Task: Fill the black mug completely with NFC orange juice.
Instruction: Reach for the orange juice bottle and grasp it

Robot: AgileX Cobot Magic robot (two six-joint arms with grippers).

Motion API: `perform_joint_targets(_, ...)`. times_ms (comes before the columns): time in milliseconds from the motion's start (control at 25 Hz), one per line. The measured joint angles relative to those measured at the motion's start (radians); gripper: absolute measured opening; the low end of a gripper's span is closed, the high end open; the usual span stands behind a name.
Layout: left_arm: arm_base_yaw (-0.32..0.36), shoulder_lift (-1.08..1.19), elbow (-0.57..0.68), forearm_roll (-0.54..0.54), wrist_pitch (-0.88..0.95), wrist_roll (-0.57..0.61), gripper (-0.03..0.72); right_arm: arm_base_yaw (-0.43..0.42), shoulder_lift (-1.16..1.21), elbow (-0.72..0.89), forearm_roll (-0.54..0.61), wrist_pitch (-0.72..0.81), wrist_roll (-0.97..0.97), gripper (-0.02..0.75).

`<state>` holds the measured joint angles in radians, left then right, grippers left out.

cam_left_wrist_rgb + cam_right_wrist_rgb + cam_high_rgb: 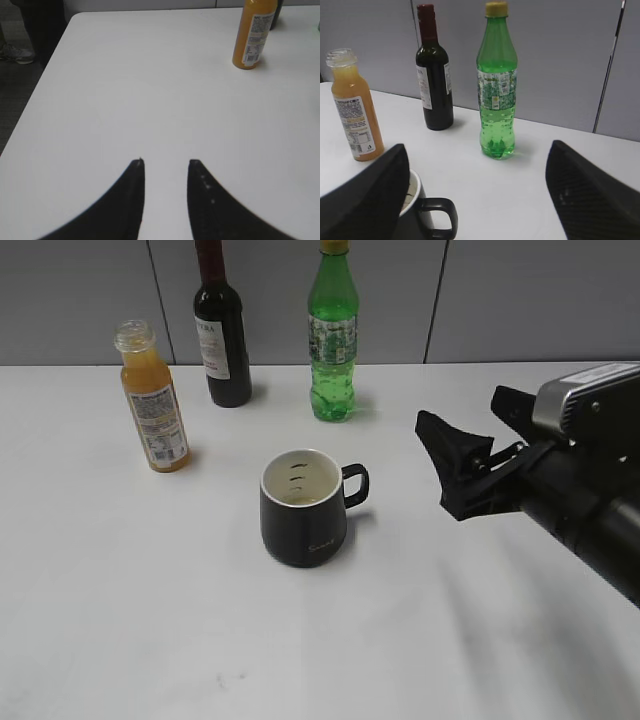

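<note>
The black mug (305, 508) stands mid-table, white inside, handle to the right, with only a little pale liquid at its bottom. It also shows at the lower left of the right wrist view (422, 215), partly behind a finger. The NFC orange juice bottle (153, 400) stands uncapped at the back left, nearly full; it shows in the left wrist view (253, 34) and the right wrist view (355, 113). My right gripper (465, 455) is open and empty, right of the mug. My left gripper (166, 162) is open and empty over bare table, out of the exterior view.
A dark wine bottle (222, 328) and a green soda bottle (333, 335) stand at the back by the grey wall. The white table's left edge (35, 95) shows in the left wrist view, with dark floor beyond it.
</note>
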<state>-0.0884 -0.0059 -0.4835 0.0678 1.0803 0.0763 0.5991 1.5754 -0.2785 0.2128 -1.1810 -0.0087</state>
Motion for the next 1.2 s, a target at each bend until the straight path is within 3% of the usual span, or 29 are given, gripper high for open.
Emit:
perform_joint_targets(160, 0.0, 0.0, 0.0, 0.0, 0.0, 0.0, 0.236, 0.0, -0.132, -0.023, 0.055, 0.212, -0.126, 0.649)
perform_joint_targets(440, 0.0, 0.0, 0.0, 0.0, 0.0, 0.0, 0.236, 0.0, -0.375, -0.071, 0.305, 0.61, -0.549, 0.647)
perform_joint_targets(720, 0.0, 0.0, 0.0, 0.0, 0.0, 0.0, 0.236, -0.014, -0.641, -0.073, 0.444, 0.965, -0.706, 0.629)
perform_joint_targets(880, 0.0, 0.0, 0.0, 0.0, 0.0, 0.0, 0.236, -0.132, -0.738, -0.073, 0.417, 1.187, -0.712, 0.628)
perform_joint_targets(1040, 0.0, 0.0, 0.0, 0.0, 0.0, 0.0, 0.236, -0.274, -0.807, -0.094, 0.267, 1.428, -0.614, 0.627)
perform_joint_targets(1200, 0.0, 0.0, 0.0, 0.0, 0.0, 0.0, 0.236, -0.295, -0.906, -0.152, 0.078, 1.612, -0.406, 0.617)
